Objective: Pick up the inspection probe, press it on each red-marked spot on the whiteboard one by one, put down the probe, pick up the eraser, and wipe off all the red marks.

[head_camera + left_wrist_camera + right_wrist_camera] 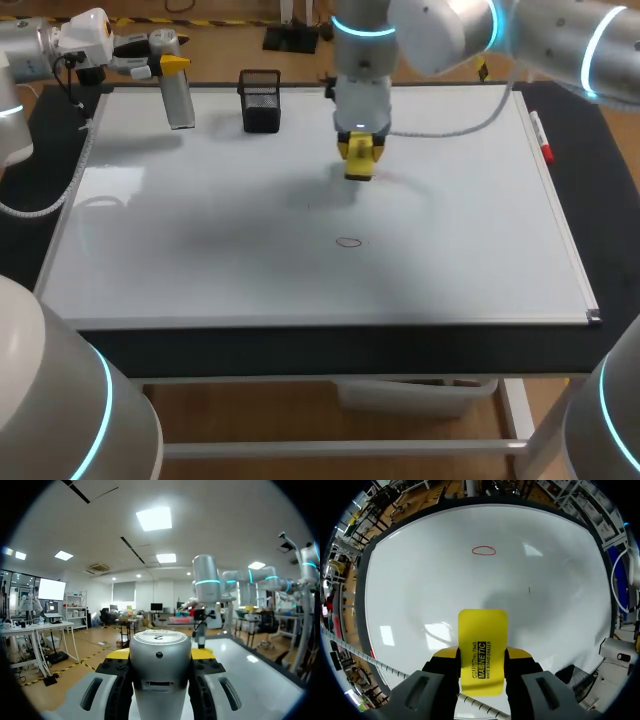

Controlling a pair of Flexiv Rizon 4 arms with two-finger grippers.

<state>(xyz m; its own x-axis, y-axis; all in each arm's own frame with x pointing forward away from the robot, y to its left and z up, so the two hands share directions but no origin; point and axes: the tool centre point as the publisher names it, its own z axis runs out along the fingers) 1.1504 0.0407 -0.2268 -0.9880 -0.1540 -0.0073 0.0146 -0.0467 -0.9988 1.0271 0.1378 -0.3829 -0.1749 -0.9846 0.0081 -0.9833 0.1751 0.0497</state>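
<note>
Right gripper (pixel 482 656) is clamped on the yellow whiteboard eraser (pixel 482 630), its fingers pressing the block's two long sides around the middle, so only the front part of the block juts out ahead of the tips. The eraser hangs over the whiteboard (pixel 200 260), and in the head view the single red oval mark (pixel 348 241) lies at 6 o'clock from it, a little apart.

The eraser looks light and stiff-shelled, probably with a soft wiping face. It should be kept flat, since the glossy board lets it slide easily.

Left gripper (pixel 172 66) is closed around the silver inspection probe (pixel 180 105) at 10 o'clock over the board's far corner. The probe seems rigid and smooth.

A black mesh pen cup (pixel 260 100) stands at 11 o'clock from the mark and a red marker (pixel 541 140) at 2 o'clock, both well apart from it.
</note>
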